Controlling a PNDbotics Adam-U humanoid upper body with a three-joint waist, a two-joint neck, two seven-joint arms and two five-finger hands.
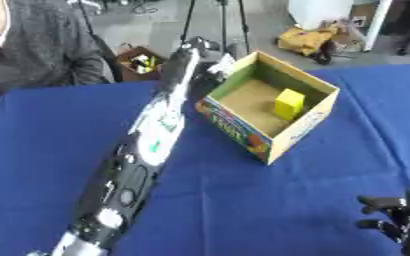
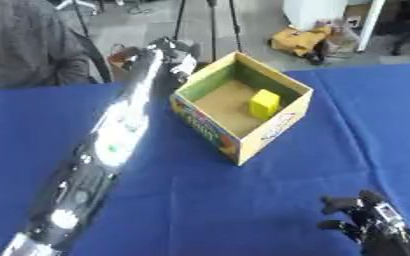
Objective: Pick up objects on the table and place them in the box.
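1. The left arm point(image 1: 152, 145) stretches from the lower left corner far up across the blue tabletop point(image 1: 243, 200) to the far edge.
2. The left hand point(image 2: 175, 50) shows at the arm's far end, just beside the box's far left corner; whether its fingers are open or curled round anything cannot be told, as the hand is dark and blurred there.
3. The box point(image 1: 270, 107) stands open on the tabletop just to the right of the left hand and well ahead of the right hand, turned so that one corner points toward the robot; its outer walls are printed in bright colours, its inner walls are green and tan.
4. A yellow block point(image 1: 288, 103) stands upright on the box floor, toward the box's right inner wall, away from the left hand.
5. The right hand point(image 2: 370, 222) rests at the lower right corner over the tabletop, fingers spread and relaxed toward the left, holding nothing, well apart from the box.
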